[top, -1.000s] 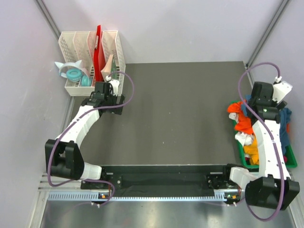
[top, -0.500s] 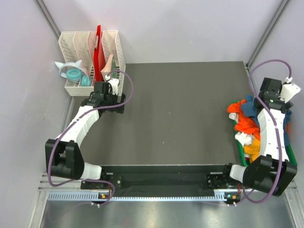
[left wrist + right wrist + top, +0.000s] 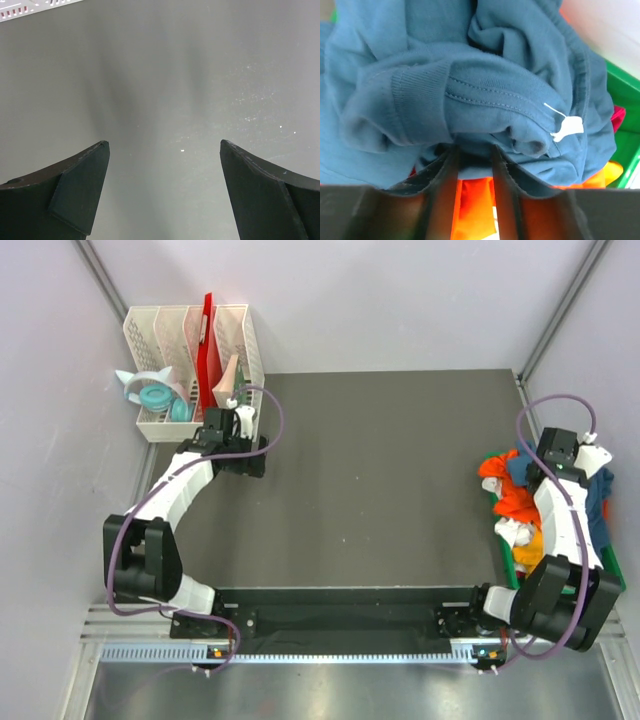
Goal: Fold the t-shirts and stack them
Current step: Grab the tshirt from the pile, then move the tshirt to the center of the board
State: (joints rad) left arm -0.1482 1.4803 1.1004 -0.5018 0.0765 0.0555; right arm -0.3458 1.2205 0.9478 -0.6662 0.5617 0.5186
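The t-shirts lie heaped in a green bin (image 3: 520, 576) at the table's right edge: orange ones (image 3: 514, 498), a teal-blue one (image 3: 603, 496), and bits of white and yellow. My right gripper (image 3: 549, 466) reaches down into this heap. In the right wrist view its fingertips (image 3: 472, 150) stand close together with a fold of the teal-blue t-shirt (image 3: 485, 85) pinched between them, and orange fabric (image 3: 477, 205) shows underneath. My left gripper (image 3: 243, 454) hovers at the table's far left, open (image 3: 162, 145) over bare dark surface, holding nothing.
A white slotted organizer (image 3: 190, 348) with a red item stands at the back left, cat-ear headphones in it. The dark table mat (image 3: 380, 470) spans the middle. The bin's green wall (image 3: 625, 90) shows in the right wrist view.
My right gripper has dropped into the heap in the bin and narrowed onto teal fabric. The left arm shifted slightly right, still open.
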